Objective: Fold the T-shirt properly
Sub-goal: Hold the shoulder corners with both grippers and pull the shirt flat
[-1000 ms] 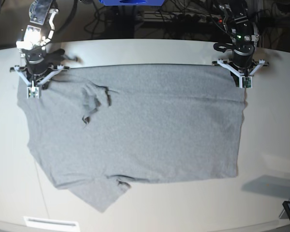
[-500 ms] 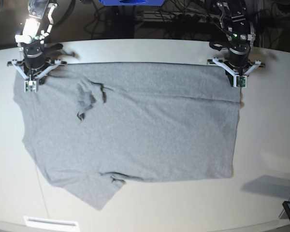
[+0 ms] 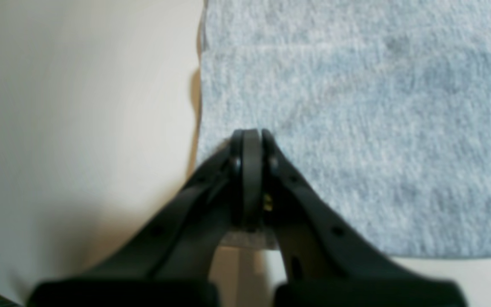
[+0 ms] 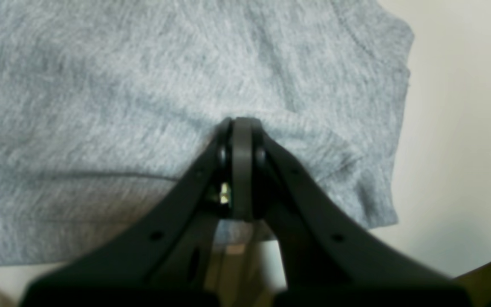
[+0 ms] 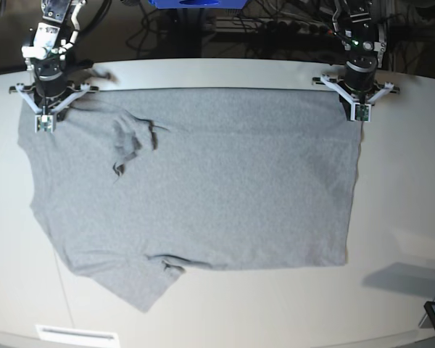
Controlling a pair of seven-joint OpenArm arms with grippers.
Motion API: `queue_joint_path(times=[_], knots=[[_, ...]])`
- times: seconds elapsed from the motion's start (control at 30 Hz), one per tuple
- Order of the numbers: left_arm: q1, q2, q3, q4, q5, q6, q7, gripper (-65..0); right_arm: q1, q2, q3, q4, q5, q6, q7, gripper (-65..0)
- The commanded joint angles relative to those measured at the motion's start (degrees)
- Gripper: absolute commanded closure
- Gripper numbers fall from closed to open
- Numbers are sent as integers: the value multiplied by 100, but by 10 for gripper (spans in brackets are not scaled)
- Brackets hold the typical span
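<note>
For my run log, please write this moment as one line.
phase: spreading | left gripper: shut on T-shirt corner | right gripper: shut on T-shirt edge | shirt: held edge lifted, rest on table, wrinkle near collar

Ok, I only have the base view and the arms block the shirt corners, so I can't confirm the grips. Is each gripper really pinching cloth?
Observer: Yes. In the left wrist view the left gripper is shut on the T-shirt, right beside its side edge.
Operator: And the other one?
Observer: The right gripper is shut on cloth too, with a small ridge bunched up at its tips.
Operator: Any bare table beside it?
Observer: Yes, the table shows just past the shirt edge.
</note>
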Motion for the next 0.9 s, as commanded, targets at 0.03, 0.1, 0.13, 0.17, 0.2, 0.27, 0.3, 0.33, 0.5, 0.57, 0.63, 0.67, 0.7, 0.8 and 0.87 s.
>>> queue_joint_path(times=[0.03, 0.1, 0.13, 0.17, 0.2, 0.27, 0.3, 0.33, 0.5, 0.57, 0.63, 0.67, 0.7, 0.8, 0.87], knots=[[111, -23, -28, 122, 82, -23, 245, -2, -142, 1, 48, -61, -230, 16, -710, 0], [164, -14, -28, 158, 82, -23, 245, -2, -142, 1, 48, -61, -230, 16, -710, 0], [172, -14, -28, 166, 82, -23, 245, -2, -142, 1, 48, -61, -230, 16, -710, 0], [164, -14, -28, 184, 82, -23, 245, -2, -142, 1, 48, -61, -230, 16, -710, 0], [164, -14, -28, 184, 82, -23, 245, -2, -142, 10, 48, -61, -230, 16, -710, 0], [164, -14, -28, 237, 73, -23, 245, -2, -142, 10, 48, -44, -230, 16, -710, 0], [172, -14, -28, 290, 73, -23, 245, -2, -142, 10, 48, -17, -230, 16, -719, 0], [172, -14, -28, 325, 73, -23, 245, -2, -142, 10, 48, 0, -230, 16, -719, 0], [164, -14, -28, 386, 73, -23, 254, -2, -142, 18, 48, 255, -230, 16, -1044, 0], [164, -14, -28, 386, 73, -23, 254, -2, -142, 18, 48, 352, -230, 16, -1070, 0], [155, -14, -28, 386, 73, -23, 254, -2, -142, 18, 48, 405, -230, 16, -1070, 0], [155, -14, -28, 386, 73, -23, 254, -2, -142, 18, 48, 431, -230, 16, -1070, 0], [146, -14, -28, 386, 73, -23, 254, -2, -142, 18, 48, 431, -230, 16, -1070, 0], [137, -14, -37, 386, 73, -23, 254, -2, -125, 18, 39, 431, -230, 16, -1070, 0], [137, -14, -37, 395, 73, -23, 254, -2, -107, 27, 39, 431, -230, 16, -1053, 0]])
